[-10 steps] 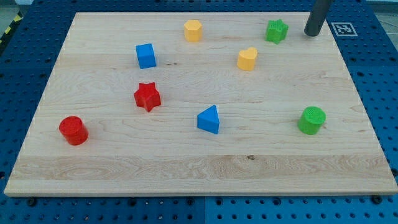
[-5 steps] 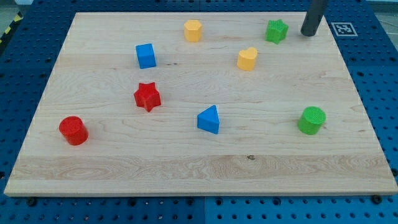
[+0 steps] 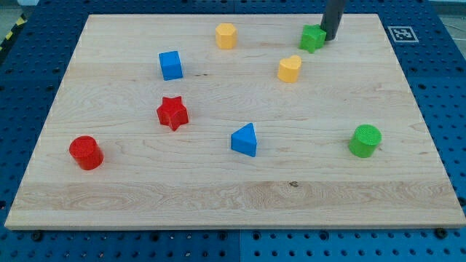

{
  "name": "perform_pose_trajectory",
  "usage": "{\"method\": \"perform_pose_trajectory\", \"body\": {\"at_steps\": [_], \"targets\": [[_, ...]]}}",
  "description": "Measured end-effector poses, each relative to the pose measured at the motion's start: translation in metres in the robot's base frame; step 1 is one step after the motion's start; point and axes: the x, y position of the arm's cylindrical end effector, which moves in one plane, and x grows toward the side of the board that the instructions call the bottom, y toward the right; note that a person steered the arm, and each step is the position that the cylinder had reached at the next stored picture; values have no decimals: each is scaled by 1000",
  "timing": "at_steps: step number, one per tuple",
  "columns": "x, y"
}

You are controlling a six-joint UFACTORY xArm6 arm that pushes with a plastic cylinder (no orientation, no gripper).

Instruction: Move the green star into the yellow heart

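**Tip pressed against the green star at the board's far edge**

Fingers are not fitted: only my tip (image 3: 331, 38) is seen, touching the green star (image 3: 313, 38) on its right side, near the view's top edge. Bare wood is left between the star and the yellow heart (image 3: 289, 69), just below-left of it. The star is seen small, bright green, partly overlapped by the rod.

My tip (image 3: 330, 38) touches the green star's (image 3: 313, 38) right side — yellow heart (image 3: 289, 69) just below-left.
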Motion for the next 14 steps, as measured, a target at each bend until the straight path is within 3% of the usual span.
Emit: {"method": "perform_pose_trajectory", "body": {"at_steps": [7, 14], "targets": [[-25, -75], [33, -73]]}}
